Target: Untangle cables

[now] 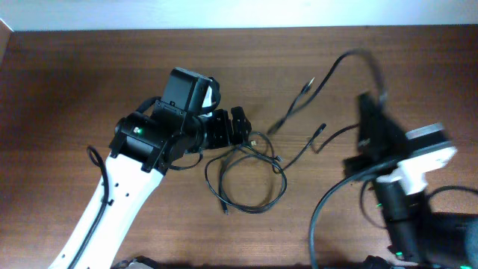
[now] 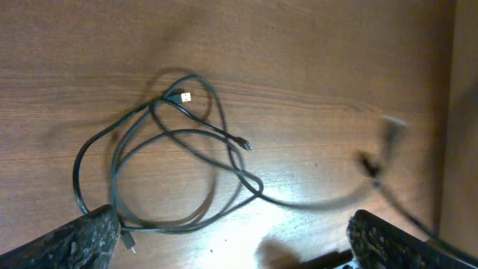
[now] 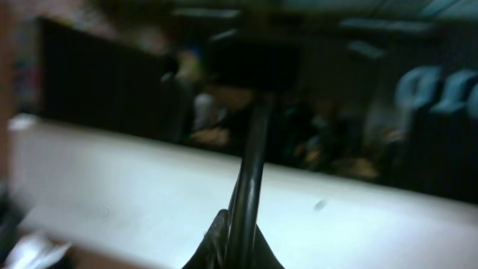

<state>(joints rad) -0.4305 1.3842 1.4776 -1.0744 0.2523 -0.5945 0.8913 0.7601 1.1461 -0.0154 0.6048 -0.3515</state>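
Table [image 1: 75, 75]: dark wood grain, with a pale wall [image 1: 224, 13] along the upper edge. Cables [image 1: 246, 175]: loose loops at frame centre, one strand raised toward upper right, pinched in the right gripper [image 3: 237, 246]. Left gripper [image 2: 235, 239]: jaws wide, empty, just beside the loops.

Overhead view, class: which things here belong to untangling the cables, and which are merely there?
Job in hand: looped cables; lifted cable; left end effector, open; right end effector, shut on the lifted cable.
Merely there: table; thick arm wire.
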